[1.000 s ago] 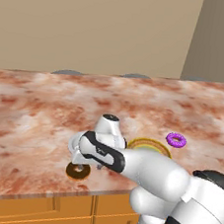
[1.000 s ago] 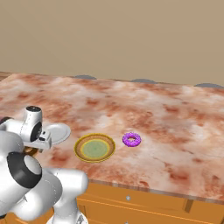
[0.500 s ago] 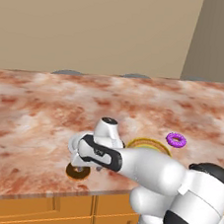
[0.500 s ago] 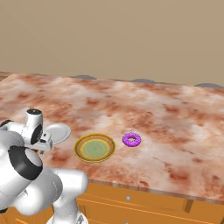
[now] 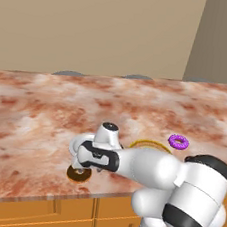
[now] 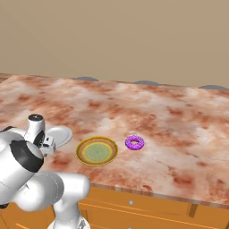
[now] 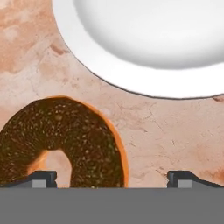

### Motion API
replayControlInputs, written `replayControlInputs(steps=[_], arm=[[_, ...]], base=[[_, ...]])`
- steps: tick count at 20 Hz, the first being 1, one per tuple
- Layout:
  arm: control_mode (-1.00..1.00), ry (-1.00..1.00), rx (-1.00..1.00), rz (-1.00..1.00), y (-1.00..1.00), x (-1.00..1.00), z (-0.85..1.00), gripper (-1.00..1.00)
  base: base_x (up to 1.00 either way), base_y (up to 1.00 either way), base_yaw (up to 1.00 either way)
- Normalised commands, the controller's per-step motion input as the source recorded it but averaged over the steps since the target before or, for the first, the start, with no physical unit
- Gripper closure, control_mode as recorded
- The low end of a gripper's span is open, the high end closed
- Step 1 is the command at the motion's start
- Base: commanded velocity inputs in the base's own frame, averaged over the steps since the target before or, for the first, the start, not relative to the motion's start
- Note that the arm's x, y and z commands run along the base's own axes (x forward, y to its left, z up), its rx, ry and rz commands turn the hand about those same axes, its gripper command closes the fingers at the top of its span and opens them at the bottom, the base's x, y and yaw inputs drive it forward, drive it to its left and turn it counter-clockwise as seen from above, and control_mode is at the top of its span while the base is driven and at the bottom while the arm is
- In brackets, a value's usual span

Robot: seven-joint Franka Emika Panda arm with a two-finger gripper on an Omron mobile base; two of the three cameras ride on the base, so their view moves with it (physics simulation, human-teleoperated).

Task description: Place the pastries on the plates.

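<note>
End effector (image 7: 112,177) fingers apart, low over brown doughnut (image 7: 65,140) on table (image 5: 36,106), white plate (image 7: 144,43) just beyond.

No legible text, label, brand, number or sign was found on any surface in the three views.
</note>
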Motion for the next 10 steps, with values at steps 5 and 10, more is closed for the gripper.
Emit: replayControlInputs(steps=[5,10], arm=[[-1.0,-0.03,0.0,0.0,0.0,0.09,-0.28,-1.0],[-1.0,0.0,0.0,0.0,0.0,0.0,-0.13,1.0]], base=[[0.0,0.0,0.0],[0.0,0.0,0.0]])
